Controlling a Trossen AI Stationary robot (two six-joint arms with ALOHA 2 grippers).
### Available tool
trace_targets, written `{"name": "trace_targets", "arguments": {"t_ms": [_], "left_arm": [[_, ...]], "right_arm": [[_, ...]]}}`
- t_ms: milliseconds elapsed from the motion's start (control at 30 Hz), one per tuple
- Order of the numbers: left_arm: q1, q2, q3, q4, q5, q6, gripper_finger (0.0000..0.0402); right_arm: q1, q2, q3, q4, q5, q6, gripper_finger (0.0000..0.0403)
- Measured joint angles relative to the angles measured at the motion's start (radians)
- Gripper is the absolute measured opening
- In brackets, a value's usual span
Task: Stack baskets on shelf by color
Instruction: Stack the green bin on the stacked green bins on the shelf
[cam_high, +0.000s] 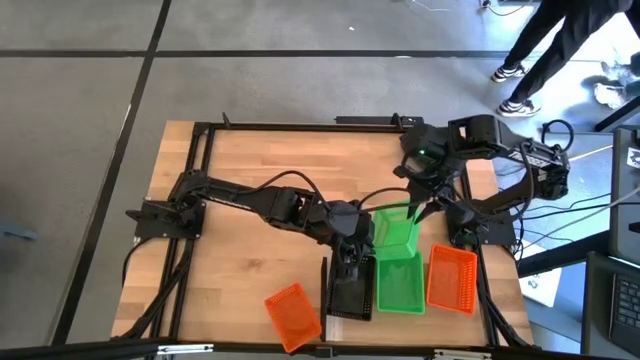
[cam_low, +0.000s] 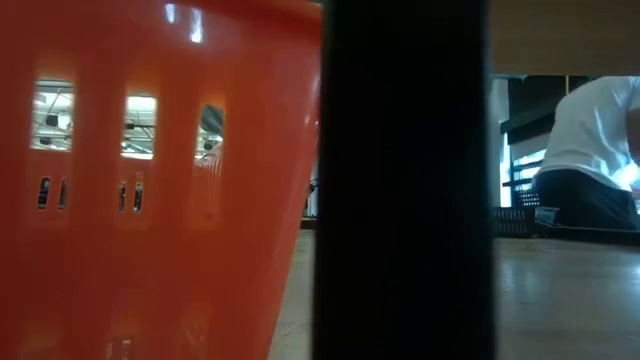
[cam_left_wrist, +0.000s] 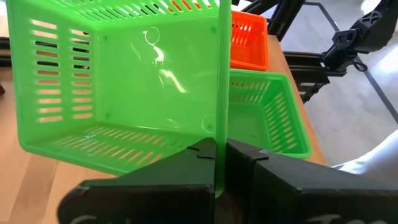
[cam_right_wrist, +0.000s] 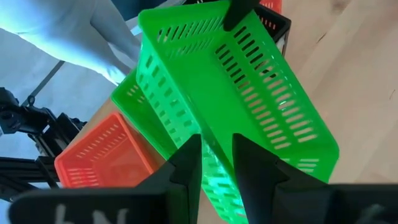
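Observation:
A bright green basket is up in the air near the table's near right part, tilted, with a gripper at each end. My left gripper is shut on one wall, and my right gripper is part open around the opposite end. Below, by the near edge, a second green basket stands upright between a black basket and an orange basket. Another orange basket lies askew further left. I cannot tell a pale shelf board apart from the tabletop. My left gripper pinches the green basket's side wall at its rim, one finger inside and one outside. The fingers slant down from the table's left. The basket is lifted clear and tipped, its bottom facing the wrist camera. My right gripper has a perforated wall of the same basket between its two fingers, coming from the far right and slanting down. The basket hangs tilted, clear of the table.
The low view is almost filled by the orange basket and a black upright close to the camera. A person stands beyond the table's far right corner. Bare wood lies at the far and left parts.

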Motion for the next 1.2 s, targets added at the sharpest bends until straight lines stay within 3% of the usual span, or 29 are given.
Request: {"name": "trace_targets", "arguments": {"t_ms": [233, 433, 833, 1200], "left_arm": [[0.005, 0.0, 0.0, -0.001, 0.007, 0.017, 0.0], [0.006, 0.0, 0.0, -0.006, -0.013, 0.071, 0.0013], [0.011, -0.002, 0.0, 0.013, -0.065, 0.018, 0.0101], [0.008, -0.061, 0.002, 0.0, -0.048, 0.028, 0.0107]], "right_arm": [[0.022, 0.027, 0.0, -0.009, 0.003, -0.001, 0.0079], [0.024, 0.028, 0.001, -0.028, -0.013, -0.036, 0.0012], [0.022, 0.03, 0.001, -0.027, 0.027, -0.051, 0.0003], [0.02, 0.027, 0.001, -0.033, 0.09, -0.048, 0.0001]]}}
